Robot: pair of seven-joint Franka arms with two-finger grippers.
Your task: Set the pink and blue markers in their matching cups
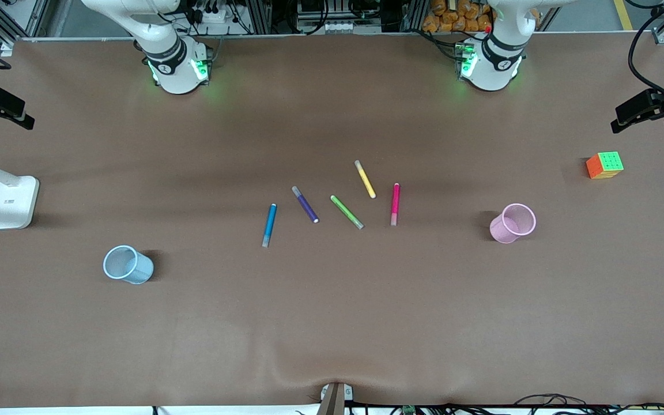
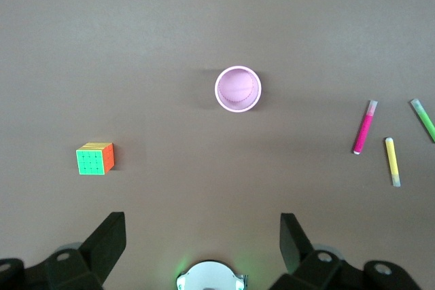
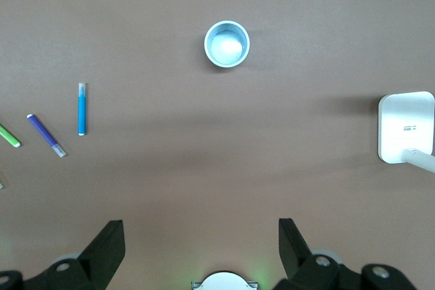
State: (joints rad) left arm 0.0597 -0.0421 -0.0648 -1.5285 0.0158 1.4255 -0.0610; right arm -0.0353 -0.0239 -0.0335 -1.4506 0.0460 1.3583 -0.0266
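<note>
The pink marker (image 1: 395, 204) lies flat mid-table, with the pink cup (image 1: 512, 223) upright toward the left arm's end. The blue marker (image 1: 269, 225) lies flat mid-table, with the blue cup (image 1: 128, 264) upright toward the right arm's end, nearer the front camera. Both grippers are at the side edges of the front view. My left gripper (image 2: 202, 225) is open and empty, high over the table, and its view shows the pink cup (image 2: 238, 88) and pink marker (image 2: 363, 127). My right gripper (image 3: 202, 232) is open and empty, high over the table, and its view shows the blue cup (image 3: 227, 43) and blue marker (image 3: 81, 109).
A purple marker (image 1: 305, 204), a green marker (image 1: 347, 211) and a yellow marker (image 1: 365, 178) lie between the blue and pink markers. A colour cube (image 1: 604, 165) sits toward the left arm's end. A white lamp base (image 1: 13, 202) stands at the right arm's end.
</note>
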